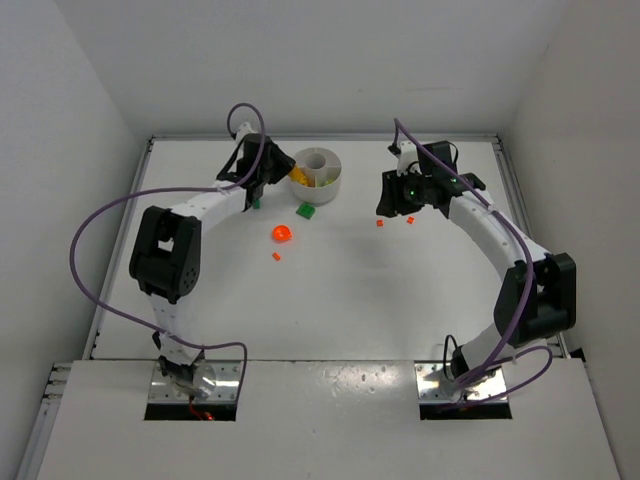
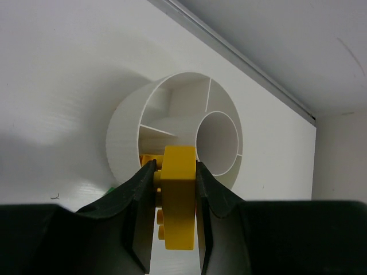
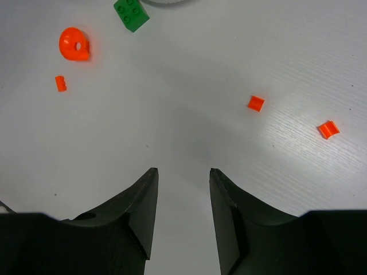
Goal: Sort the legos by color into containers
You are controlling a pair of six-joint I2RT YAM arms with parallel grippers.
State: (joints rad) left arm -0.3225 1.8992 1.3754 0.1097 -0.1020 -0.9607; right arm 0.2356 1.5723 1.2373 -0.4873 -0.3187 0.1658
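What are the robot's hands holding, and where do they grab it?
The left hand pinches a yellow lego by its two opposite sides. The right hand is open, holding nothing.

White table (image 1: pixel 340 300) (faintly ribbed) between white walls (image 1: pixel 60 120).

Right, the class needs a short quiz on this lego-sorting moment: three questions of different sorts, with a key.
1. True or false: the left gripper is shut on a yellow brick by the white dish.
2. The right gripper holds: A) a lime brick, B) nothing, C) a purple brick.
3. How many orange pieces show in the right wrist view?
Key: 1 true; 2 B; 3 four.
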